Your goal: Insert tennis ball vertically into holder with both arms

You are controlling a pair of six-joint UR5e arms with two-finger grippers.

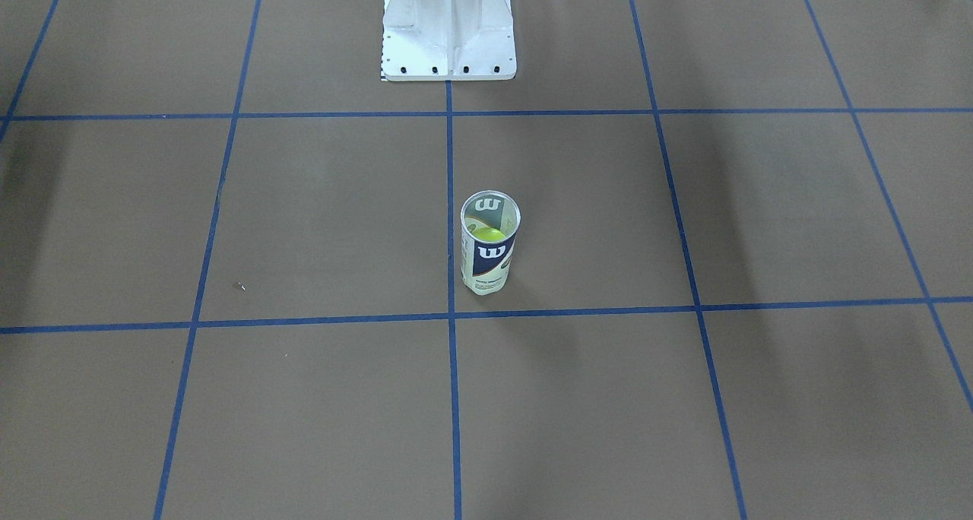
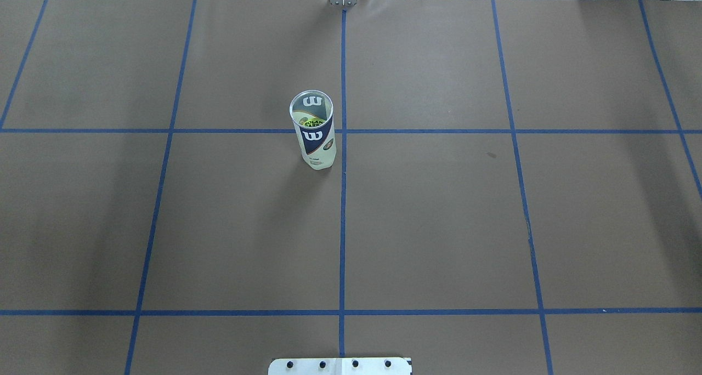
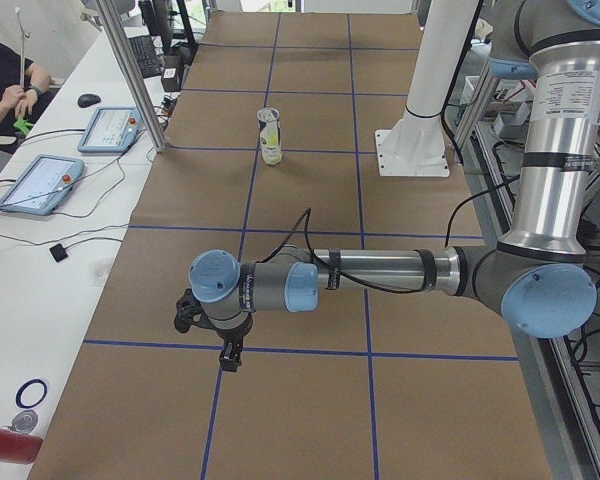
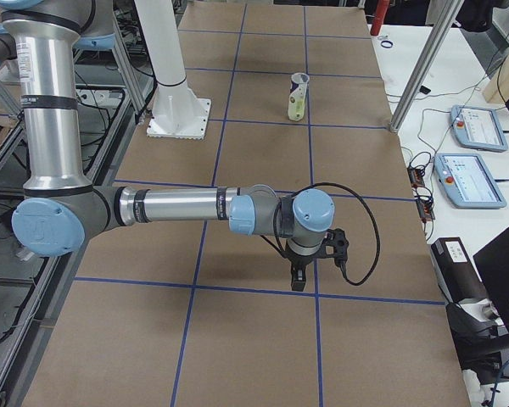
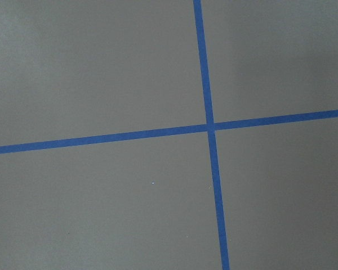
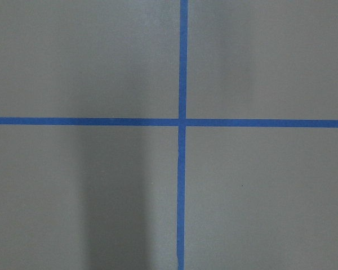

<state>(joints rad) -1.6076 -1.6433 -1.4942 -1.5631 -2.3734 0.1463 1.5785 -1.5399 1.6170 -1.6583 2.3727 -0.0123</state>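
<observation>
Overhead exterior: holder (image 2: 313, 134) stands upright, long axis vertical, mouth upward.

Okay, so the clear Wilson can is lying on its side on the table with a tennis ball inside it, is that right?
Not quite. The holder is not lying on its side: it stands upright on the table, open end up. It does have a yellow-green tennis ball inside. The exterior front-facing view shows this, looking down into the rim.

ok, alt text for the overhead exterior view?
A clear plastic cylindrical Wilson ball can stands upright on the brown table gridded with blue tape, just left of the centre line, a yellow-green tennis ball visible inside. A white metal base plate edges in at the bottom.
</observation>
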